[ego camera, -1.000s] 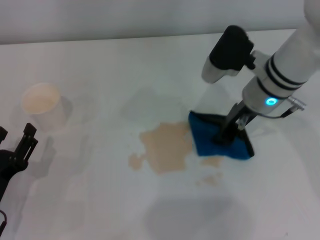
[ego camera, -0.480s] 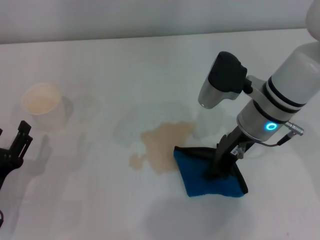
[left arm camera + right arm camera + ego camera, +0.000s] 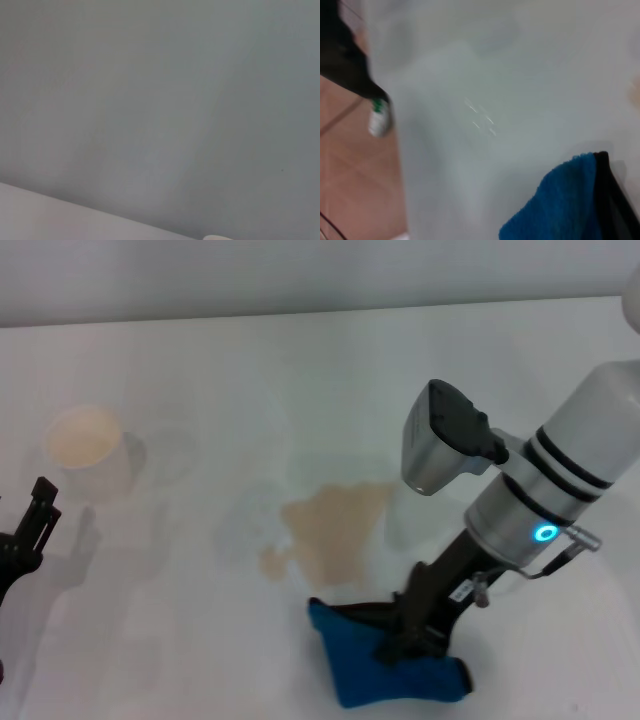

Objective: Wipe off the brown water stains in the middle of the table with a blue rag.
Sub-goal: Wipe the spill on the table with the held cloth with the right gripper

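Observation:
The brown water stains [image 3: 335, 533] lie mid-table as one large tan patch with a small spot [image 3: 270, 562] at its near left. Just in front of the patch, the blue rag [image 3: 388, 668] lies crumpled on the white table [image 3: 200, 370], near its front edge. My right gripper [image 3: 408, 638] points down onto the rag and is shut on it, pressing it to the surface. The right wrist view shows the rag [image 3: 559, 205] and its black edging [image 3: 612, 200]. At the far left edge, my left gripper [image 3: 30, 530] sits parked and open, holding nothing.
A white paper cup [image 3: 86, 447] stands at the back left. The right wrist view shows the table's edge with brown floor [image 3: 350, 175] beyond it. The left wrist view shows a plain grey wall, the table's edge and a bit of the cup's rim.
My right gripper dragged the rag from the stain's right side toward the front edge. The small spots right of the patch are gone. The left gripper drifted slightly left.

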{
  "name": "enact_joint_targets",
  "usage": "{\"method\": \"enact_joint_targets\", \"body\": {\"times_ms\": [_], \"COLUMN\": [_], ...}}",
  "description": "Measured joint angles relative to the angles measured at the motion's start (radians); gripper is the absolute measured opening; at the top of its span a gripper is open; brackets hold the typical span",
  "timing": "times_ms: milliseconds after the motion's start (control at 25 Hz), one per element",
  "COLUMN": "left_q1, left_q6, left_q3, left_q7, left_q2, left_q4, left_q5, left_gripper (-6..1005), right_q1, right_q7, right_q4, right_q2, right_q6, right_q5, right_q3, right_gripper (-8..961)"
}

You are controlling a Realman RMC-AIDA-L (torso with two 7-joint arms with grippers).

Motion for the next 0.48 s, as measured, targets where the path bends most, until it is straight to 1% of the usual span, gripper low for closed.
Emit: {"method": "enact_joint_targets", "body": {"times_ms": [120,240,480], "left_q1": [-0.001,-0.001,-0.001], "left_q6": [0.0,0.0,0.0], "left_q3": [0.0,0.0,0.0], "left_q7": [0.0,0.0,0.0], "left_q2": [0.0,0.0,0.0], "left_q4": [0.0,-0.002,-0.003], "left_q5": [-0.005,-0.008,-0.015], "left_gripper": [785,785,785], "right_q1": [-0.008,-0.022,-0.025], "right_q7": [-0.055,-0.083,-0.09], "right_q4": [0.017,0.041,0.068], "right_q2": [0.002,0.002,0.004], "right_q6": [0.044,0.166,0.256], "right_q5": [0.095,0.166,0.217], "right_q3": [-0.028,-0.09,-0.146], "right_gripper": [73,75,80]}}
